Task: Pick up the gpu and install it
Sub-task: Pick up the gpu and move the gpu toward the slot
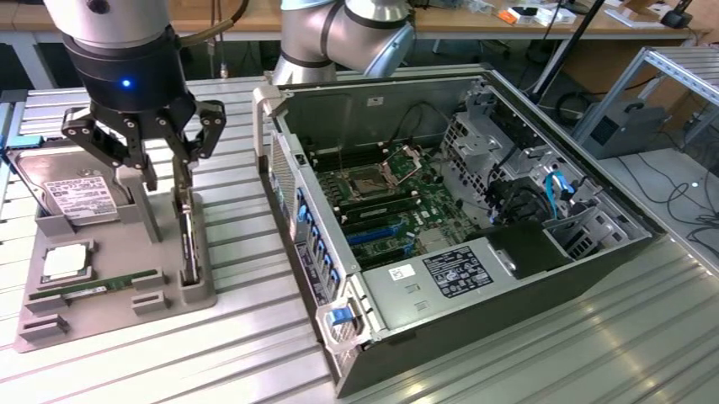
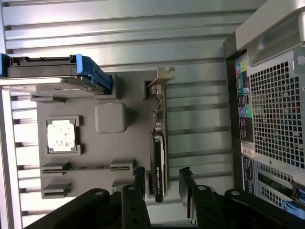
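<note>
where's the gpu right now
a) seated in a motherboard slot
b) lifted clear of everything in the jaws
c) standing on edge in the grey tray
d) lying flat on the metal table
c: the gpu stands on its edge in a slot of the grey tray, with the gripper low over it, jaws open on either side.

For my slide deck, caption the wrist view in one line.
Open claw brackets the gpu, standing on edge in the grey tray beside the PC case.
</note>
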`<state>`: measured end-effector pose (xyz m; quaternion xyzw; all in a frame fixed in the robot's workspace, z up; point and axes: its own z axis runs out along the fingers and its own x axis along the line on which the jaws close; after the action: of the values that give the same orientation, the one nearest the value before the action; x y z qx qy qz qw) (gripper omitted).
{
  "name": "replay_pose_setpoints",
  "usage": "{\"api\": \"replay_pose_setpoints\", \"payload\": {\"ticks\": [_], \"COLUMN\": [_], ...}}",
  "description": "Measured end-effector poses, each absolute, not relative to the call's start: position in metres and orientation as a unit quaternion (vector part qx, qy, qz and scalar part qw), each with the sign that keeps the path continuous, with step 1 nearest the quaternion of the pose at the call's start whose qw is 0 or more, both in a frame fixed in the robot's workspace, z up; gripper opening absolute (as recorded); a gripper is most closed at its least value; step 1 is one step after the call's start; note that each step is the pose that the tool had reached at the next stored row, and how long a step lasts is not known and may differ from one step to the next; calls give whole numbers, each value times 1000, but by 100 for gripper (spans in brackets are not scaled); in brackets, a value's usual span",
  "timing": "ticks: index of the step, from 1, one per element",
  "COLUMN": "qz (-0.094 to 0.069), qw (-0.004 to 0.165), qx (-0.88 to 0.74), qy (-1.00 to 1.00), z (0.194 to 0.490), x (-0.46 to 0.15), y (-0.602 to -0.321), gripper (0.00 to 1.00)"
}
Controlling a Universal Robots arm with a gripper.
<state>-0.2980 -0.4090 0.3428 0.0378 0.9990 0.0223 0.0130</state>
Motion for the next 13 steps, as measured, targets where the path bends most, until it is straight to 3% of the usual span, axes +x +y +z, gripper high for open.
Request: {"api": "replay_pose_setpoints", "payload": {"ticks": [13], "qz": [22], "qw": [13], "qx": [38], "qy": [999], "z": [332], "x": [-292], "y": [-410], "gripper": [42]}}
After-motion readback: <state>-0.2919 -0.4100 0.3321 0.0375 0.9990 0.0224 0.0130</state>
